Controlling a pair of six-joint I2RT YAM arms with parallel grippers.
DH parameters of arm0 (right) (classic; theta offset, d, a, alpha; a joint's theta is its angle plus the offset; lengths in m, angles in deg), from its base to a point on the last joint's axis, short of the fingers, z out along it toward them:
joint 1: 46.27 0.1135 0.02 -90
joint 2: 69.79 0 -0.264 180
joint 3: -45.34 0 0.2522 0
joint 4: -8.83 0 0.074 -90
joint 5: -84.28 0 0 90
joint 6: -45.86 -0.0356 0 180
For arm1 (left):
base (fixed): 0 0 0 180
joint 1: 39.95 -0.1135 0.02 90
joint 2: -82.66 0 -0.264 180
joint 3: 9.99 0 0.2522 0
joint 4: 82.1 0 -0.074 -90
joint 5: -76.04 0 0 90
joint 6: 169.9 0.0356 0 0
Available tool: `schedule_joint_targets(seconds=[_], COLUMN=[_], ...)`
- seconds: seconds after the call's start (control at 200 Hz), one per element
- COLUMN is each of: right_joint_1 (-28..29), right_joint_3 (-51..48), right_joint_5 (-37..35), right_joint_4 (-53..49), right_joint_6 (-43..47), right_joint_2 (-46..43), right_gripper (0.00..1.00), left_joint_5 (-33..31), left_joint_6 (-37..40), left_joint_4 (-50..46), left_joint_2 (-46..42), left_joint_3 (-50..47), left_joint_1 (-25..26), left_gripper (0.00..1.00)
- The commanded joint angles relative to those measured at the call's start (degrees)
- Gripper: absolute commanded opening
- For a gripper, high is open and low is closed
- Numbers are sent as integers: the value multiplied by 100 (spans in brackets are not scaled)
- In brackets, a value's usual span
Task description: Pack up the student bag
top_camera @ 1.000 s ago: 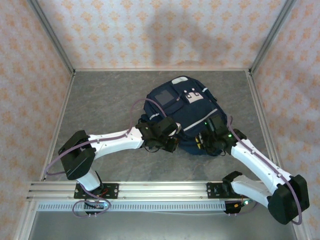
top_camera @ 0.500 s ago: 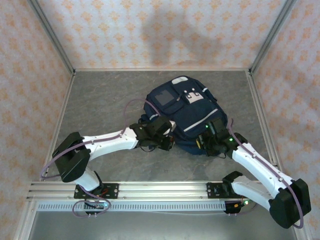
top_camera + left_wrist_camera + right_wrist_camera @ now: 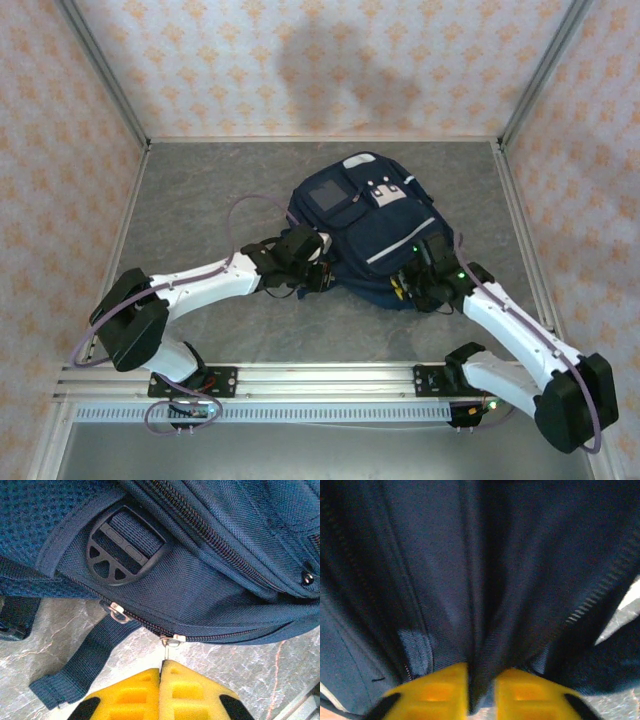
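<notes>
- L claw [image 3: 311,277]: has slid left along the bag's near edge vs 1 s ago, elbow swung out wide. Fingers clamped tight on the zip pull [image 3: 170,641].
- Meaning: prob. dragging the zip round to close a compartment. Zip nearly shut, so packing looks almost done.
- Bag [image 3: 370,212]: flat on table [image 3: 200,200], centre-right, pockets up. Pos. approx. unchanged.
- R claw [image 3: 413,286]: near-right edge of bag, barely moved. Pinches a fold of bag fabric, prob. as an anchor. Can't tell if the grip is easing.
</notes>
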Motion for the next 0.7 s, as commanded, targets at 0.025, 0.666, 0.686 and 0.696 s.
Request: schedule_joint_targets(seconds=[0.025, 0.666, 0.686, 0.696], right_joint_1=[328, 340, 340, 340], right_joint_3=[884, 2017, 2084, 2108], right_joint_5=[-291, -1340, -1414, -1442], right_joint_4=[-329, -1305, -1389, -1416], right_joint_6=[1404, 4091, 4104, 4114], right_joint_2=[235, -683, -654, -625], right_gripper=[50, 99, 99, 99], left_joint_5=[-511, -1690, -1725, -1740], left_joint_6=[50, -394, -421, -433], left_joint_4=[-706, -1969, -2046, -2074], left_joint_2=[-230, -1888, -1912, -1920], left_joint_3=[-207, -1185, -1190, -1192], left_joint_1=[-127, -1467, -1524, -1555], left_gripper=[0, 0, 0, 0])
